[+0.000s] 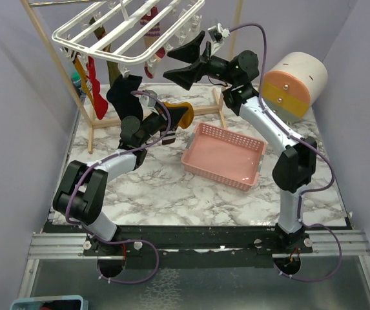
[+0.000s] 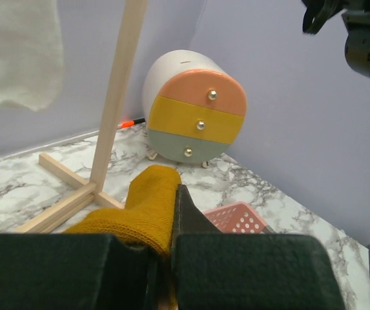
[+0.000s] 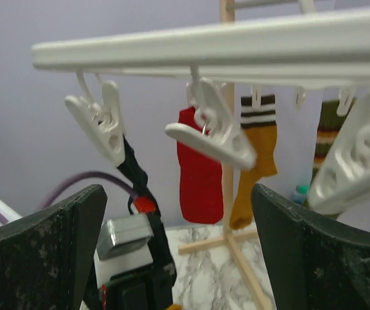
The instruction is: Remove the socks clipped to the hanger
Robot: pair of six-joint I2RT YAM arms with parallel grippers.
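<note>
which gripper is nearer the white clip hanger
Right. The right gripper is just beneath the hanger, jaws open; the left gripper is well below it, shut on a mustard sock.

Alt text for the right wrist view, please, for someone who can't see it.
The white hanger, with dangling clips, spans the top, and the right gripper sits just below it, jaws wide open. Behind hang a red sock and a mustard striped sock beside a wooden pole.

Left arm (image 1: 110,166), right arm (image 1: 272,132): pale grey-white links, black joint housings | cables (image 1: 256,24): purple, one along each arm | left tool (image 2: 164,258), right tool (image 1: 179,64): matte black, broad wedge-shaped fingers | bases: black, screw-fastened
</note>
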